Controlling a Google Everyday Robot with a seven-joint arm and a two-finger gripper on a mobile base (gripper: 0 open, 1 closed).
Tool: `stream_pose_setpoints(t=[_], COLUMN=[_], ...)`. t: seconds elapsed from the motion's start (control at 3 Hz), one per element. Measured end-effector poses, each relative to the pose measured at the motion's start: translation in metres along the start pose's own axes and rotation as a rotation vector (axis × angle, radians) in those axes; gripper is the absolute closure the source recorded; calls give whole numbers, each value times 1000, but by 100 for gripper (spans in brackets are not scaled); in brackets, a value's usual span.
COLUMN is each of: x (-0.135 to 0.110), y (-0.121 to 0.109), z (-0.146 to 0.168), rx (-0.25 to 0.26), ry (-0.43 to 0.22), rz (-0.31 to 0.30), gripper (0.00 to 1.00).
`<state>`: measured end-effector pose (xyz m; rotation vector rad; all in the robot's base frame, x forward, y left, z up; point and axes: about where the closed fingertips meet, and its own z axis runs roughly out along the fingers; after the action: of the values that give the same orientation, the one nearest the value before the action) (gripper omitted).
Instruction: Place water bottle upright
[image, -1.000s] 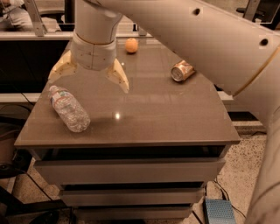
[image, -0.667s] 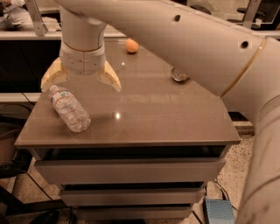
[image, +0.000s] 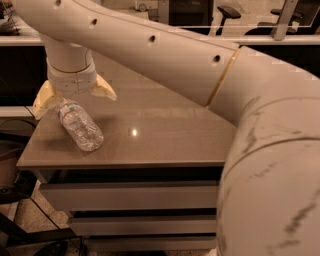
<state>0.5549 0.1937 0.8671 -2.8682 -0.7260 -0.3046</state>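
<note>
The water bottle (image: 80, 125) lies on its side on the grey tabletop (image: 160, 130) near the left front corner, its base toward the front edge and its neck end under the gripper. Its clear ribbed body and white label show; the cap is hidden. My gripper (image: 74, 100) hangs directly over the bottle's neck end. Its two tan fingers (image: 44, 100) are spread wide, one to each side, with the left one beside the bottle's top. The fingers are not closed on the bottle.
My large white arm (image: 200, 65) sweeps across the top and right of the view and hides the back of the table. Drawer fronts (image: 130, 197) sit below the tabletop. Office chairs (image: 227, 12) stand far behind.
The gripper has moved left and toward the bottle, from the table's middle to right over its neck end. The arm now covers the can and the orange object at the back.
</note>
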Motion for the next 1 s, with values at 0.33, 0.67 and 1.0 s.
stream_pose_setpoints(t=[0.33, 0.67, 1.0], x=[14, 14, 16], y=[-9, -15, -21], z=[27, 48, 59], rx=[8, 11, 0], ry=[-20, -52, -67], rz=[-48, -64, -98], gripper=[0, 0, 18])
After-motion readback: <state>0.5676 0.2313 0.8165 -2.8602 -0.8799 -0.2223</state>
